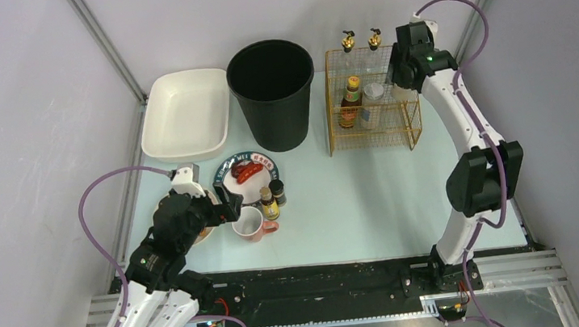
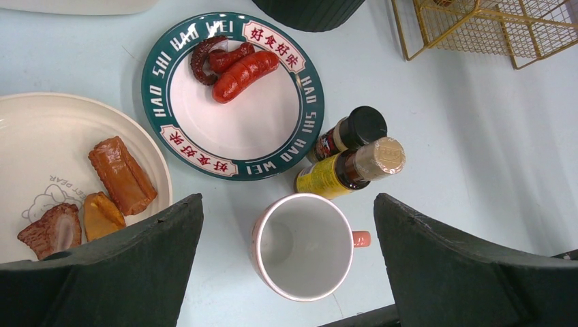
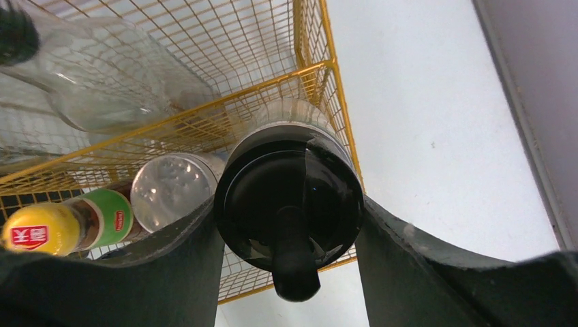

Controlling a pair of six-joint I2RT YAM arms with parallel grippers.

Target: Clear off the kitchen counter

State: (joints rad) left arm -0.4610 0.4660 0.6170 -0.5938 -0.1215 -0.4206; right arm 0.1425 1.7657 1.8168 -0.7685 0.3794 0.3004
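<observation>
On the pale green kitchen counter [image 1: 371, 195] stand a pink mug [image 2: 303, 246], two spice bottles [image 2: 347, 167], a green-rimmed plate [image 2: 310, 116] with sausages and a white plate [image 2: 41, 136] with food pieces. My left gripper [image 2: 287, 204] hangs open above the mug [image 1: 249, 224], one finger on each side of it and not touching it. My right gripper [image 3: 289, 204] is shut on a glass jar with a black spouted lid [image 3: 289, 184] at the right end of the yellow wire rack [image 1: 413, 130].
A black bin [image 1: 272, 92] stands at the back middle, with a white tray [image 1: 186, 113] to its left. The rack holds a yellow-capped sauce bottle [image 1: 351, 100], a clear-lidded jar [image 1: 373, 102] and two gold-topped bottles [image 1: 348, 41]. Grey walls and metal posts close the sides.
</observation>
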